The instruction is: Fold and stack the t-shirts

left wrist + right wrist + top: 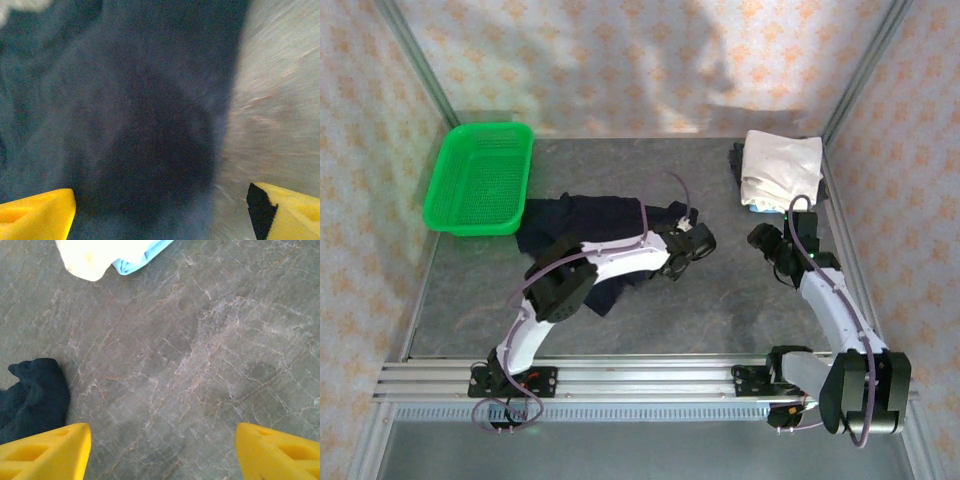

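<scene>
Lying crumpled over the left-centre of the surface [720, 310], the navy shirt [580, 215] runs its long axis roughly left to right, from just beside the basket [470, 228] toward the middle, with a flap trailing toward the near edge under the left arm. The left gripper [688, 248] sits at the shirt's right end. Its wrist view looks straight down on dark cloth, with bare surface along the right. Of the 2 arms it is clearly the nearer, so the next fold looks like its job, likely a fresh grasp on that right edge. Its yellow fingers [40, 215] stand wide apart at the bottom corners of that view, with nothing pinched between them, though whether they touch the cloth is hard to tell. The right gripper [767, 243] hovers over bare surface between the shirt and the white bundle [782, 168], which rests folded in the far right corner with a pale blue piece [142, 255] peeking out beneath. This gripper is also spread wide and empty, and the shirt's tip lies just to its left.
</scene>
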Motion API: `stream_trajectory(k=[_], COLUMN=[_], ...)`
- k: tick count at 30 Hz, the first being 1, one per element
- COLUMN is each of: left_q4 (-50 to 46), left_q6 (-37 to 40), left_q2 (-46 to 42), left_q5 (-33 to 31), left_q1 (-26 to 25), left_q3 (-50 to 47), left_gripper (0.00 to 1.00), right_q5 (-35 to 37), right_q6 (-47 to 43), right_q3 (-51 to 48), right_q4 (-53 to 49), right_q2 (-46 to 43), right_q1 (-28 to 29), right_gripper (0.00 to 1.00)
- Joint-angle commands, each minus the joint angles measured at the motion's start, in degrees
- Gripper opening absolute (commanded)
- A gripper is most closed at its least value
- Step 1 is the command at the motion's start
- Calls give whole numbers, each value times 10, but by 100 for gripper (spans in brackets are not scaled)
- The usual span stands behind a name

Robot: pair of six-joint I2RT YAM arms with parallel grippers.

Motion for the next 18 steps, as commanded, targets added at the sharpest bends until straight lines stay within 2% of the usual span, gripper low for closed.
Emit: stream_trajectory(k=[1, 2, 3, 5, 6, 7, 10, 13, 16, 18], left_q4=[-13, -12, -13, -22, -25, -29, -32, -7, 44, 53], left_q6=[11, 19, 26, 42, 55, 68, 101, 105, 104, 116], left_q2=[-13, -10, -7, -7, -13, -25, -94, -193, -274, -304], left_q5=[-32, -28, -20, -13, -4, 5, 92, 192, 229, 229], left_q1=[28, 33, 36, 41, 43, 48, 85, 137, 180, 202], left_q3=[7, 6, 9, 26, 38, 57, 129, 181, 173, 155], left_gripper=[85, 77, 64, 18, 5, 0, 0, 0, 0, 0], right_q5=[3, -6, -18, -51, -64, -86, -125, -135, -134, -128], right_q6=[14, 20, 23, 35, 40, 43, 54, 55, 57, 58], right_q3=[-22, -29, -36, -49, -53, -57, -54, -27, 5, 29], right_q4=[6, 13, 26, 54, 67, 83, 115, 116, 122, 128], right_q2=[-22, -24, -24, -19, -15, -11, 1, 5, 7, 16], right_q1=[-1, -1, -1, -1, -1, 0, 2, 12, 37, 63], right_gripper=[75, 75, 75, 74, 74, 74, 74, 73, 73, 74])
